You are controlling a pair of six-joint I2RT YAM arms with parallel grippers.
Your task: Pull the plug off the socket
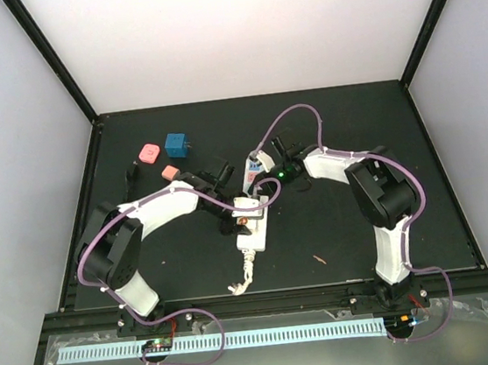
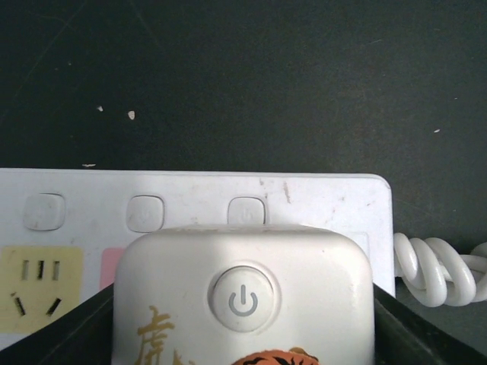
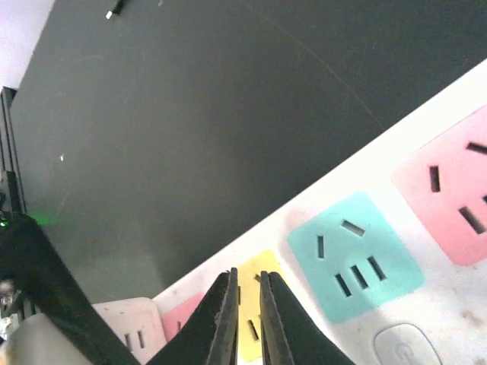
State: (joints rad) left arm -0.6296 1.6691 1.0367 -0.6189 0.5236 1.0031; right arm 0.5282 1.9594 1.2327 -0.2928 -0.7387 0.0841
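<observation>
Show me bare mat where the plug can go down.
Bare: far right corner of the mat behind the right arm; near stretch between power strip and that arm's base. Crowded: around the strip, and far left by the blue cube and pink blocks.

Fig.: clearance round socket [image 1: 258, 225].
- L flank: taken by left gripper [image 2: 243, 304], fingers [image 2: 76, 342] tight on both sides of plug [image 2: 190, 258].
- Far end: right gripper [image 3: 243, 315], jaws near-closed, at yellow outlet [image 3: 266, 262].
- Near end: coiled cord [image 2: 437, 266].
- R of strip: open mat [image 1: 345, 215].
- Far-L: blue cube [image 1: 176, 144], pink blocks [image 1: 147, 151], well apart from strip.
</observation>
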